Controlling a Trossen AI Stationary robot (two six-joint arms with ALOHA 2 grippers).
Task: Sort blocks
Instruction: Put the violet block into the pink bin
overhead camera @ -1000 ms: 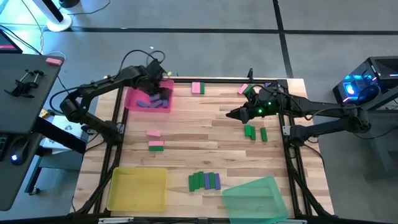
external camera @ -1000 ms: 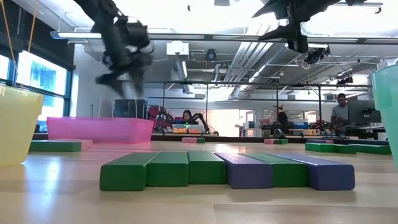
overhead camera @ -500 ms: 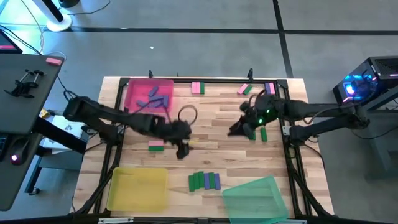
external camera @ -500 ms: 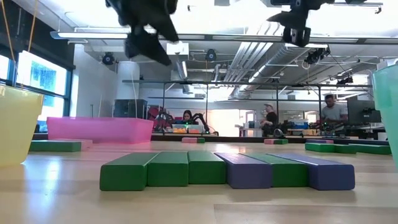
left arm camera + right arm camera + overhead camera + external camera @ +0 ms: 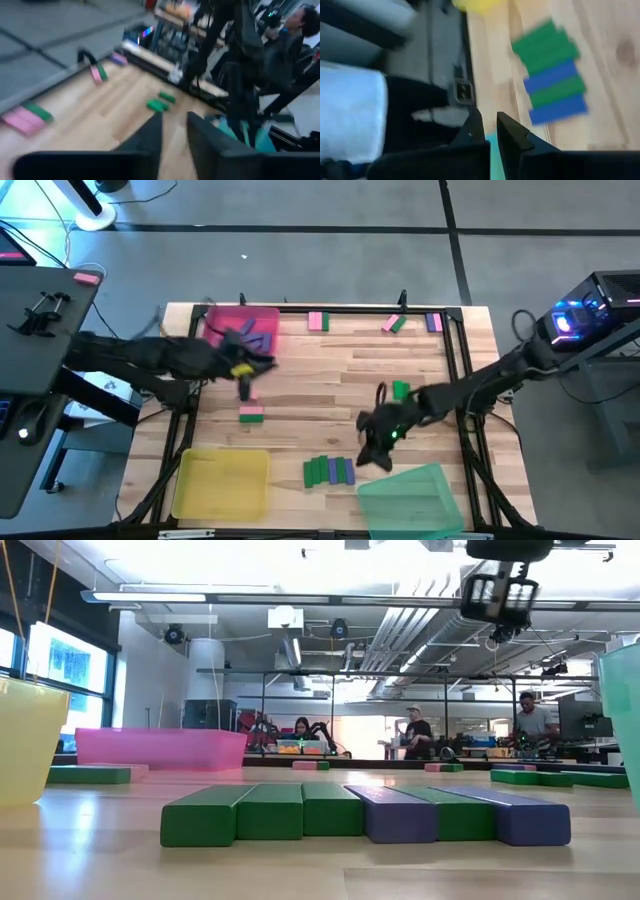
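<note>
1. Blocks, small solid bars in pink, green and purple-blue, lie scattered across the wooden table (image 5: 330, 395); some purple ones sit in the translucent pink tray (image 5: 240, 332) at far left.
2. Left gripper (image 5: 246, 380) hovers beside that tray, fingers narrowly parted, empty.
3. A green-and-purple row of blocks (image 5: 329, 470) lies centre-front.
4. Right gripper (image 5: 372, 452), closed and empty, hangs between that row and the translucent green tray (image 5: 410, 498).
</note>
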